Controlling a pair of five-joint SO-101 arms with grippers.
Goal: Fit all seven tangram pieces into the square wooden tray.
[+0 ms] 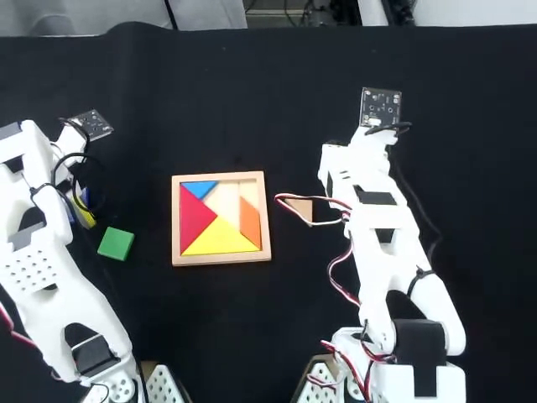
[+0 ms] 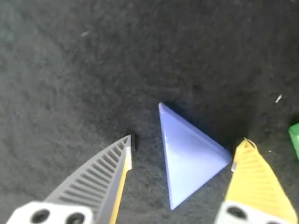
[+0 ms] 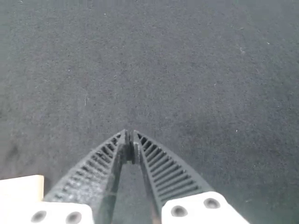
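Observation:
The square wooden tray [image 1: 221, 259] lies mid-table, holding a blue triangle [image 1: 198, 188], a red triangle [image 1: 195, 218], a yellow triangle [image 1: 221, 239] and an orange piece [image 1: 249, 217]. A green square [image 1: 116, 243] rests on the cloth left of the tray. My left gripper [image 2: 186, 142] stands open low over a blue-violet triangle [image 2: 189, 156]. Its yellow finger [image 2: 252, 177] is at the triangle's corner, while the grey finger [image 2: 112, 172] stays apart from it. My right gripper [image 3: 129, 136] is shut on nothing above bare cloth. A pale wooden piece [image 1: 302, 210] lies beside the right arm.
Black cloth covers the whole table. A red-and-white cable [image 1: 336, 269] hangs along the right arm [image 1: 377, 235], looping over the pale piece. The left arm [image 1: 38, 252] stands along the left edge. The green square's edge [image 2: 295, 137] is just beyond the yellow finger.

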